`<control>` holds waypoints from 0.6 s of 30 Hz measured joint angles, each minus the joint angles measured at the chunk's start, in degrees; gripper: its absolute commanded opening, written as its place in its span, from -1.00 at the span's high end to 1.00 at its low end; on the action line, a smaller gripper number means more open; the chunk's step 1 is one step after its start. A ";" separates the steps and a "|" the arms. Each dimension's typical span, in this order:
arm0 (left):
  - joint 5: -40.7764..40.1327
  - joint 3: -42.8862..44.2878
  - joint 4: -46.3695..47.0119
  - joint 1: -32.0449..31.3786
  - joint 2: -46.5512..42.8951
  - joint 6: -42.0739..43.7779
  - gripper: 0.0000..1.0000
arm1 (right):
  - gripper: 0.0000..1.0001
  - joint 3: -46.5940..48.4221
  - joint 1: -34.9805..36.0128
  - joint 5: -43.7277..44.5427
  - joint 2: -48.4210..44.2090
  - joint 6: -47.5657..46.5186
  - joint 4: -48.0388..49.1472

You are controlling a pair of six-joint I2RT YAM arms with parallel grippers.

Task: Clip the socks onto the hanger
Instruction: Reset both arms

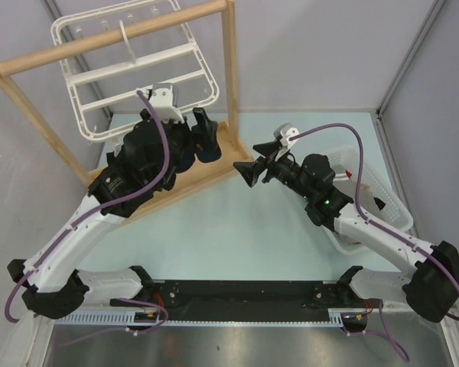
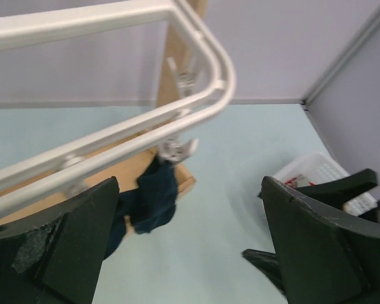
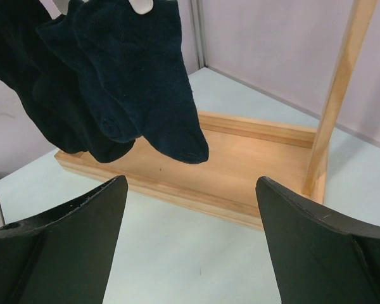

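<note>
The white hanger (image 1: 138, 63) hangs from the bar of a wooden stand at the back left. Dark navy socks (image 3: 145, 95) hang from its clips over the stand's base. In the left wrist view one sock (image 2: 155, 199) dangles from a clip (image 2: 177, 149) under the hanger's corner (image 2: 230, 79). My left gripper (image 1: 199, 138) is up beside the hanger's lower right corner, open and empty (image 2: 190, 253). My right gripper (image 1: 252, 172) is open and empty, pointing at the socks from the right, apart from them (image 3: 190, 253).
The wooden stand has an upright post (image 1: 229, 76) and a flat base (image 3: 240, 158) under the socks. A white plastic basket (image 1: 382, 187) with dark items inside stands at the right, under the right arm. Grey walls close the back and right.
</note>
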 measured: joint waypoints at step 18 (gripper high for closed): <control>-4.90 -8.39 -5.84 9.75 -14.91 -0.07 -0.99 | -0.76 0.00 0.26 -1.46 1.46 1.11 3.56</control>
